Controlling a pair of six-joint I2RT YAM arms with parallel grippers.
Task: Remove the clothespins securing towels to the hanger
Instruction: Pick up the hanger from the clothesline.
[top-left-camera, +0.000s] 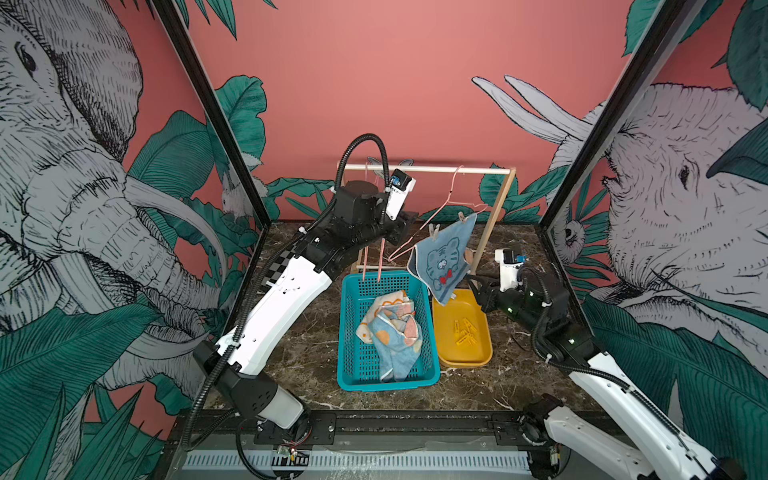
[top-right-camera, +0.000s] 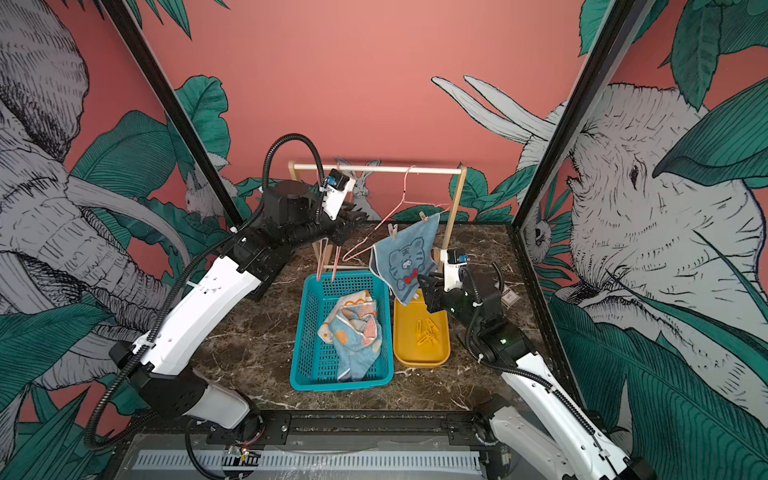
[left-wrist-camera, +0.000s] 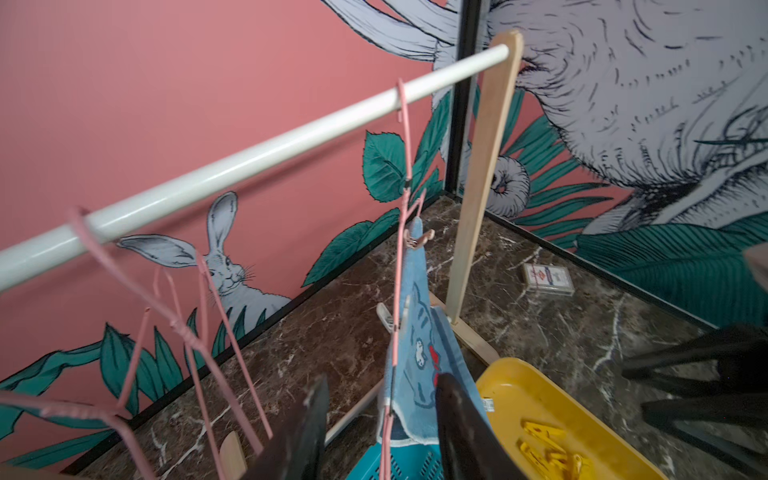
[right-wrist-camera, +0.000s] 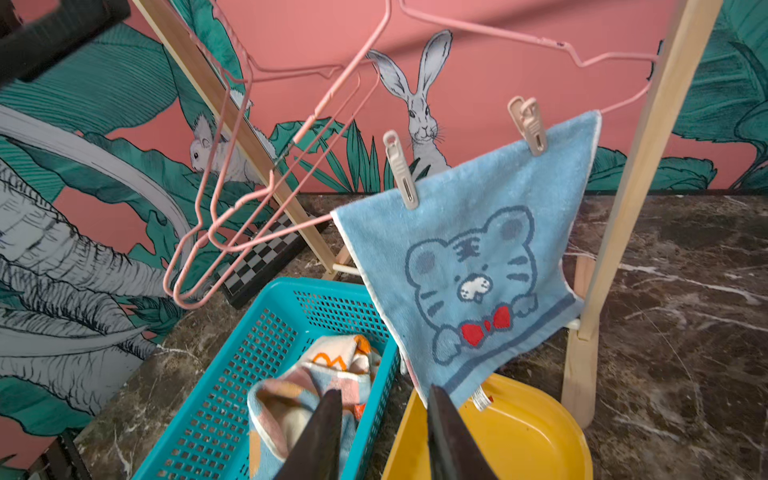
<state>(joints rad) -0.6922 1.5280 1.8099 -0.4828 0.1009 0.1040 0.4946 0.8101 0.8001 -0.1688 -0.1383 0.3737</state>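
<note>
A light blue towel (top-left-camera: 444, 262) with a tiger print hangs from a tilted pink hanger (top-left-camera: 453, 199), pinned by two tan clothespins (right-wrist-camera: 401, 170) (right-wrist-camera: 530, 124). My left gripper (left-wrist-camera: 380, 399) is open at the hanger's lower left end. In the left wrist view the pink wire and the towel's edge (left-wrist-camera: 415, 374) show between the fingers, unclamped. My right gripper (right-wrist-camera: 384, 399) is open and empty, low by the towel's bottom corner, above the back of the tray. Several yellow clothespins (top-left-camera: 465, 332) lie in the yellow tray (top-left-camera: 457, 361). Two more towels (top-left-camera: 390, 328) lie crumpled in the teal basket (top-left-camera: 349, 332).
The wooden rack's white rail (top-left-camera: 436, 169) spans the back, its right post (top-left-camera: 494, 220) just behind the towel. Empty pink hangers (top-left-camera: 380, 257) dangle at the rail's left end over the basket. A small card box (left-wrist-camera: 548, 279) lies at the back right, a checkerboard (right-wrist-camera: 257, 266) left of the rack.
</note>
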